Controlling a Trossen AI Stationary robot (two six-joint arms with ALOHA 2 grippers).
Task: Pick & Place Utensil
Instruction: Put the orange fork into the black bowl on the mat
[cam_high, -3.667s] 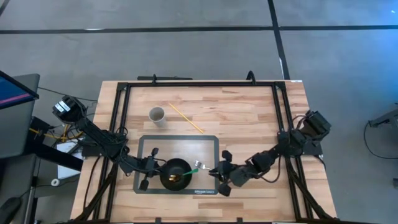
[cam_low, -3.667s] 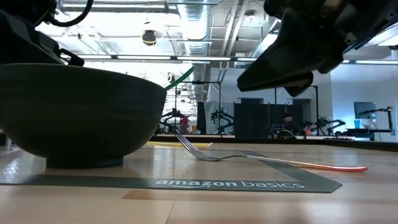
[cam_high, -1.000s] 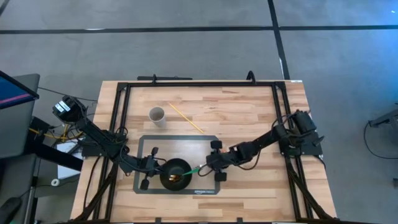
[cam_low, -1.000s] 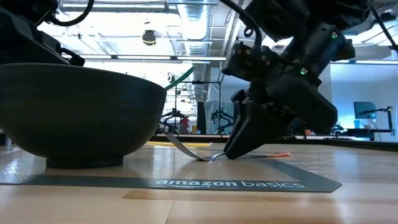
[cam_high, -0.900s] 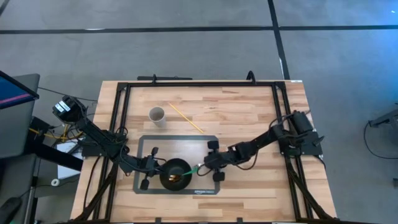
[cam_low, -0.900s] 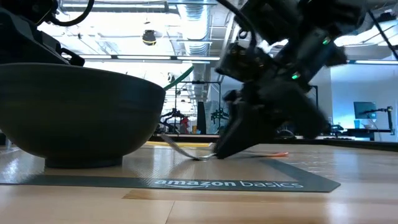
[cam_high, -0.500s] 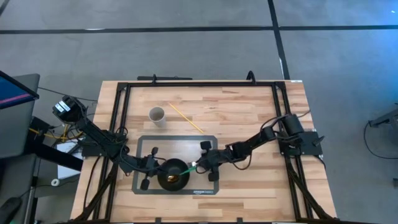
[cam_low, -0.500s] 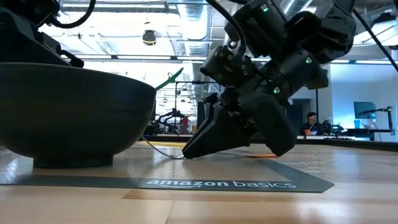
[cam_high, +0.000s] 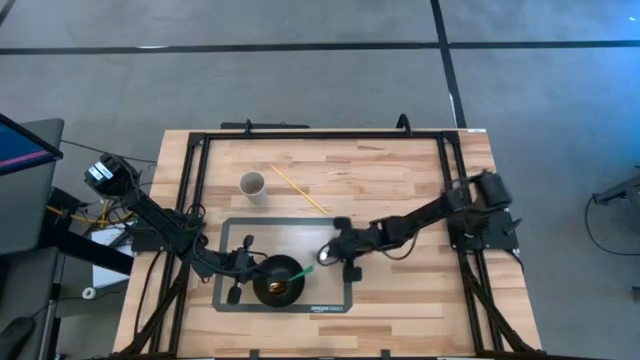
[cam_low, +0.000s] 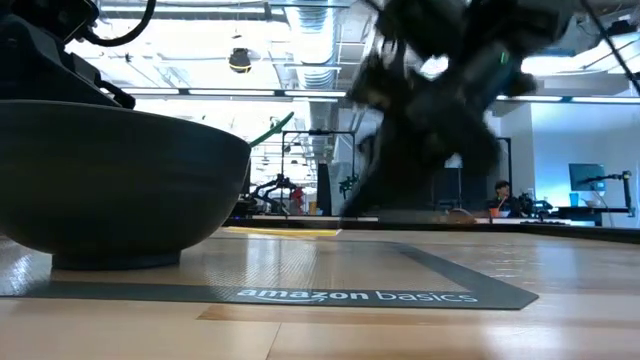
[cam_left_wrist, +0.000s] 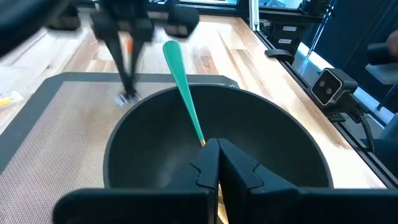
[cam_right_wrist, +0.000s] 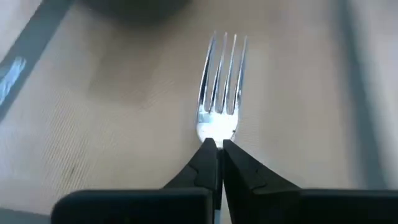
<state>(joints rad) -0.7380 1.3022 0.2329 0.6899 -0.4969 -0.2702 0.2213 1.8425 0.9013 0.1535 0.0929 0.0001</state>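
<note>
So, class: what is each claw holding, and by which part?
The right claw grips the fork at its neck, just below the tines. The left claw pinches the bowl by its rim.

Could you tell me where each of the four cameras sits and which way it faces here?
High view: overhead, straight down on the table; both arms show.
Low view: table height, level across the mat; the right arm shows, blurred.
Left wrist view: over the bowl and green utensil; left gripper shut.
Right wrist view: down at the fork; right gripper pinches it.
Shared: bowl, in high, low and left wrist views.
</note>
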